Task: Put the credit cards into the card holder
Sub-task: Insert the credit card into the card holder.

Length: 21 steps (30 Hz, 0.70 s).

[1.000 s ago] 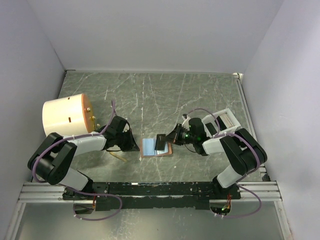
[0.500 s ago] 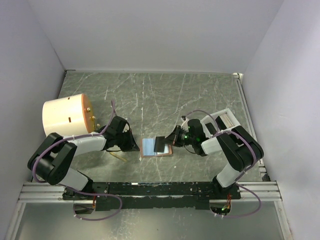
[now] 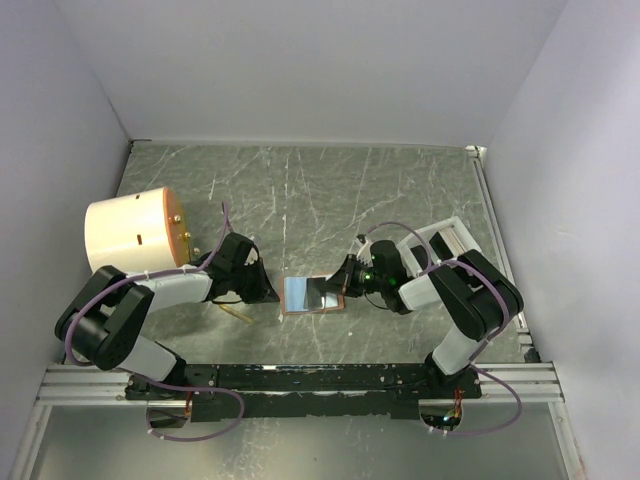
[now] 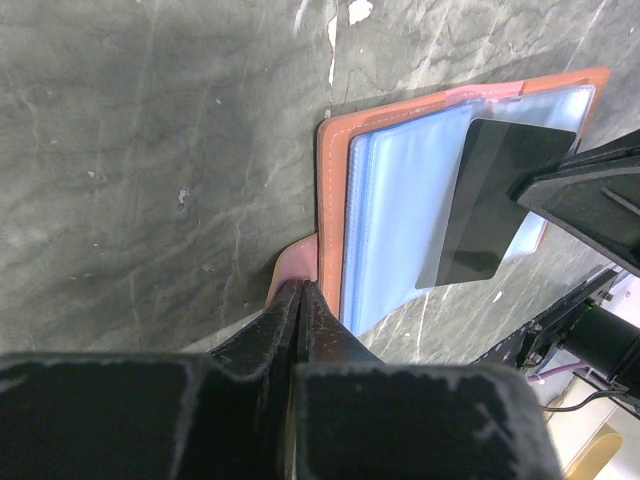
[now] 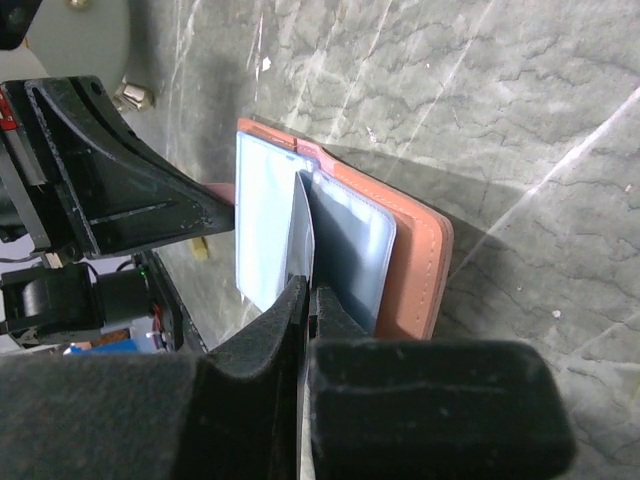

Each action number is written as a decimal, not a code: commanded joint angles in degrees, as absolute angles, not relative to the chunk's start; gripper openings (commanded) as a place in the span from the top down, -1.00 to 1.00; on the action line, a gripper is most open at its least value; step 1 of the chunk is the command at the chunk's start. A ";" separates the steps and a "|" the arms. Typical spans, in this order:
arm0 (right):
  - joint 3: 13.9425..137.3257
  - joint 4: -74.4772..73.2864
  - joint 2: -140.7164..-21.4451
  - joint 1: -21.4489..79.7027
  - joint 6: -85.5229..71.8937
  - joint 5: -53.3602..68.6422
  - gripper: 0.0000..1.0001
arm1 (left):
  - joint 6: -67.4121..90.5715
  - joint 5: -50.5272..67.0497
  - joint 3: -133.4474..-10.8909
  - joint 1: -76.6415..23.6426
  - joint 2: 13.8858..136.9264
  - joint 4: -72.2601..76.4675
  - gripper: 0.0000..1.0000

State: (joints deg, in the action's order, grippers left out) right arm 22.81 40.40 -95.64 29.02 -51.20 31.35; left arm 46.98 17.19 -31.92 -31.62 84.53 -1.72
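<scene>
Top view: you get the layout only. The card holder point(image 3: 312, 295) lies open on the grey marbled tabletop point(image 3: 300, 190), near-centre between the two arms. The cream cylinder point(image 3: 128, 235) sits far left and the white tray point(image 3: 452, 238) far right, both well apart from the holder.

Left wrist view: this gives you the detail. The holder has a tan-orange leather rim with stitching and glossy pale blue plastic sleeves inside. The left fingers point(image 4: 270, 330) are pressed narrow on the holder's small rounded tab point(image 4: 293, 265). From here the credit card point(image 4: 495, 200) reads as a dark flat rectangle, tilted over the sleeves.

Right wrist view: the same card shows nearly edge-on, thin and whitish-grey (the card itself is dark). The right fingers point(image 5: 255, 345) are clamped tight on its near end, and its far edge meets the sleeves by the middle fold. Whether it sits inside a pocket, you cannot tell.

Pose: both forearms reach low and inward, wrists facing each other across the holder.
</scene>
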 commanded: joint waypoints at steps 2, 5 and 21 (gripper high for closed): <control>23.70 36.62 -96.46 29.52 -47.80 30.87 1.00 | 46.76 16.18 -30.76 -31.32 84.69 -1.55 0.82; 24.06 36.25 -96.74 29.51 -47.55 31.06 1.00 | 46.76 16.14 -30.72 -31.38 84.68 -1.56 0.82; 29.11 30.53 -99.69 30.33 -46.26 31.11 0.99 | 46.89 16.61 -30.83 -31.36 84.83 -1.29 0.82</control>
State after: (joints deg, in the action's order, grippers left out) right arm 27.44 35.24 -98.19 29.45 -48.95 32.82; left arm 47.13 17.21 -31.90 -31.59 84.53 -1.67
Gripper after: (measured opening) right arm 0.008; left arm 0.094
